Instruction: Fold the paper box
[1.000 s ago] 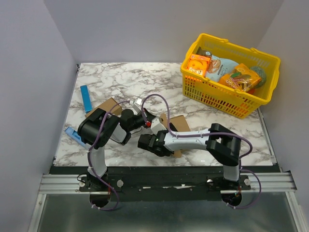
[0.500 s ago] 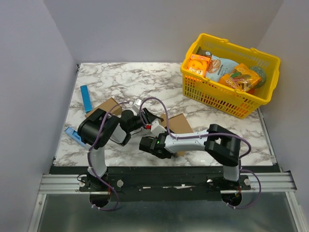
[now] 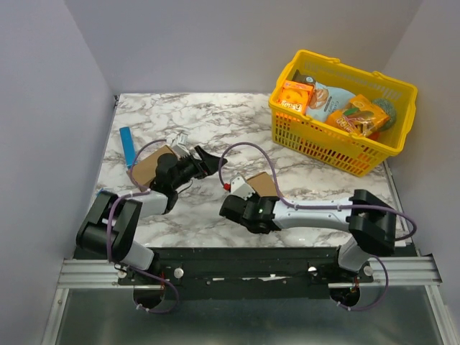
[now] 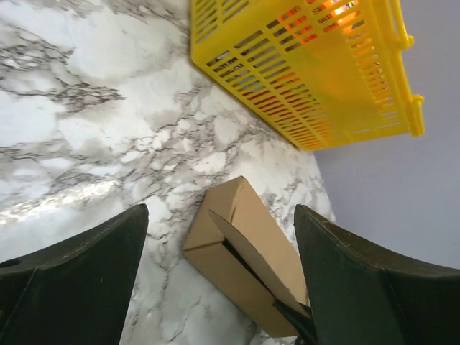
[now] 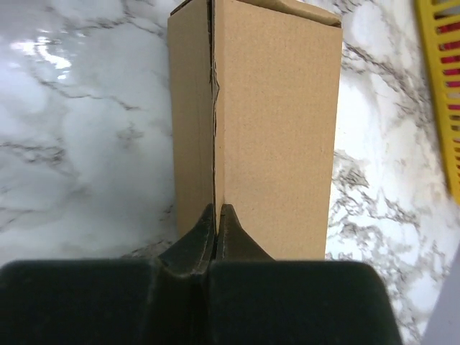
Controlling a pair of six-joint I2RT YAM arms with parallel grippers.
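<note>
The paper box is a plain brown oblong carton lying on the marble table, right of centre. My right gripper is at its near-left end. In the right wrist view its fingertips are pressed together on the seam where a flap edge meets the side of the box. My left gripper hovers open to the left of the box, apart from it. The left wrist view shows the box between that gripper's spread fingers, with a curved flap standing slightly off its side.
A second brown carton lies under my left arm. A blue strip and a blue packet lie at the far left. A yellow basket of snacks stands at the back right, also in the left wrist view.
My left gripper has opened and drawn back to the left, off the paper box. My right gripper has shut on the box's flap seam, and its arm now lies further right.
</note>
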